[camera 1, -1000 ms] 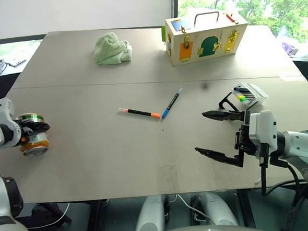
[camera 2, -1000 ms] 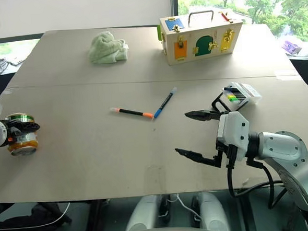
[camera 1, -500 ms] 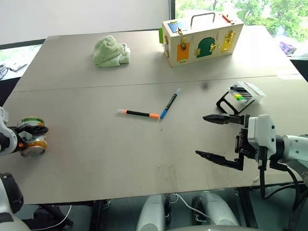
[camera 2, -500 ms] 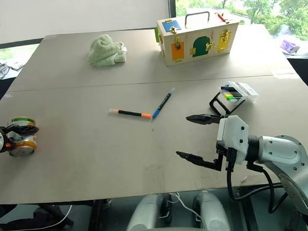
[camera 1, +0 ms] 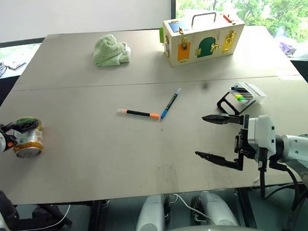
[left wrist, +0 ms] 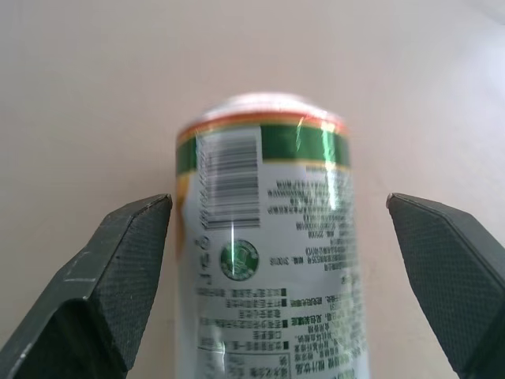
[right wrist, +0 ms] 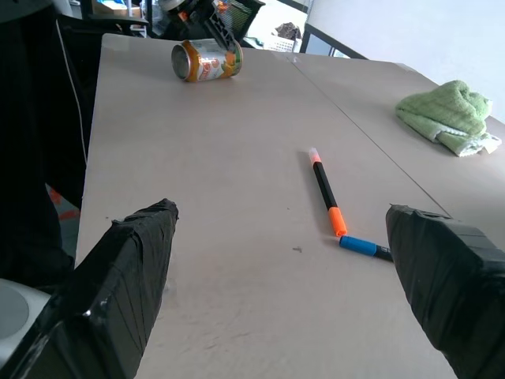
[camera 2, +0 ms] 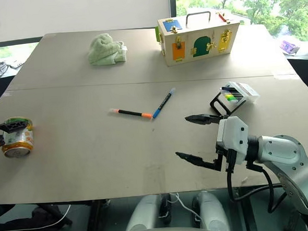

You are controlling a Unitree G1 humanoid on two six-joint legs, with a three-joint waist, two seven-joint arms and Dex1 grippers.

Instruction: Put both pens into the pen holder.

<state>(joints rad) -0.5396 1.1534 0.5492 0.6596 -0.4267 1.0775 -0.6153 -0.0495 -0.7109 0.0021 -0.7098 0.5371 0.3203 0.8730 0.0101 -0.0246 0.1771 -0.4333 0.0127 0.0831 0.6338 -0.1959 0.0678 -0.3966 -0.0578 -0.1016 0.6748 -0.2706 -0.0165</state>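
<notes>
Right now both pens sit ahead and to the left of the right gripper [camera 1: 218,139], jaws spread, nothing held.
Black pen [camera 1: 139,113] lies crosswise, blue pen [camera 1: 171,103] slants away, tips nearly touching; holder [camera 1: 243,96] waits just beyond that gripper. Left gripper [left wrist: 276,268], spread, straddles a can [camera 1: 27,142] far off. Bare table [camera 1: 94,161] between.
</notes>
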